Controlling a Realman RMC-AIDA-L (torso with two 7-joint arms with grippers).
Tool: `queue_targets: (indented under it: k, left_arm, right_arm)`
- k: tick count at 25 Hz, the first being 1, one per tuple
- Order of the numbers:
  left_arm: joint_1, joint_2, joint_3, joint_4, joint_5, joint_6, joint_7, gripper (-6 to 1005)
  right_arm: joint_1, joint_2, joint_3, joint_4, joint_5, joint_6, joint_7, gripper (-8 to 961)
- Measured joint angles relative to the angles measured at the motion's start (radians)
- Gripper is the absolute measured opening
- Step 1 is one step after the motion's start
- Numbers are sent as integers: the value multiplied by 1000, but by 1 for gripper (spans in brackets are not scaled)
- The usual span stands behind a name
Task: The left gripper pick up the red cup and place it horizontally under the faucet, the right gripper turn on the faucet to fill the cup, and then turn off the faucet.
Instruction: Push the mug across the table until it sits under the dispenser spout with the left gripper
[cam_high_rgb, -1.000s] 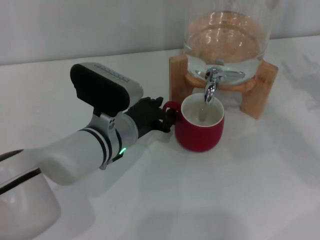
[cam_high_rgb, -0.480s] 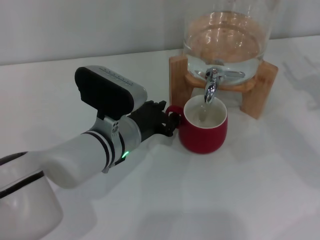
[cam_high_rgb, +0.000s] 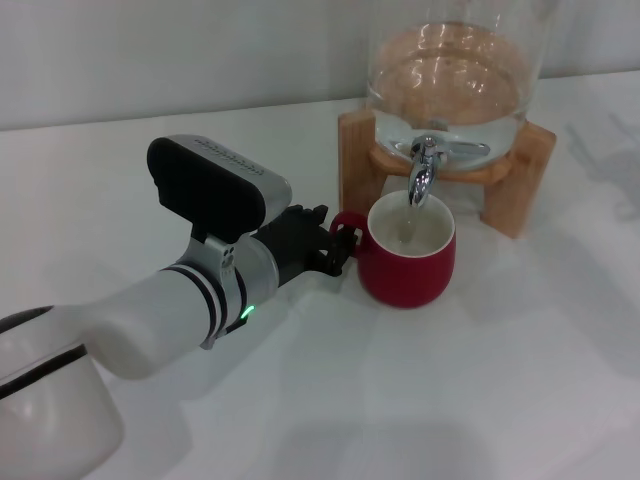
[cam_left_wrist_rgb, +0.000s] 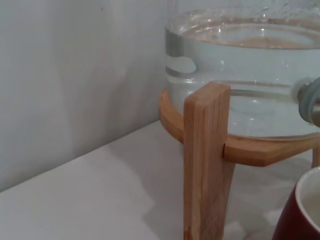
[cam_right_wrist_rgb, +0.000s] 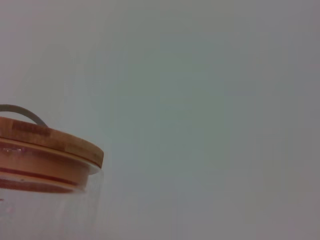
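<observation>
The red cup (cam_high_rgb: 405, 265) stands upright on the white table, its mouth right under the spout of the chrome faucet (cam_high_rgb: 422, 170). The faucet is fitted to a clear glass jar (cam_high_rgb: 455, 70) holding water. My left gripper (cam_high_rgb: 335, 248) is at the cup's left side, its black fingers part open at the small loop handle. The left wrist view shows the cup's rim (cam_left_wrist_rgb: 300, 215) and a blurred part of the faucet (cam_left_wrist_rgb: 310, 102). No water stream shows. The right gripper is out of view.
The jar rests on a wooden stand (cam_high_rgb: 520, 185), whose leg (cam_left_wrist_rgb: 205, 160) is close in the left wrist view. The right wrist view shows only the jar's wooden lid (cam_right_wrist_rgb: 45, 145) and a grey wall. White table (cam_high_rgb: 480, 400) spreads in front.
The left gripper pushed the cup a little to the right, under the spout. In the last half second the arm drew back slightly and the cup stayed put.
</observation>
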Motion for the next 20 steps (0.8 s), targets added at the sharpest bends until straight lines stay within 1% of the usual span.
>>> queue_targets:
  k: [13, 20]
  left_arm:
    - [3, 1, 27, -13, 0, 2, 0, 442]
    - [37, 3, 30, -54, 5, 26, 7, 448]
  right_arm:
    - [0, 1, 0, -1, 0, 0, 0, 668]
    - [-1, 1, 0, -1, 0, -2, 0, 668]
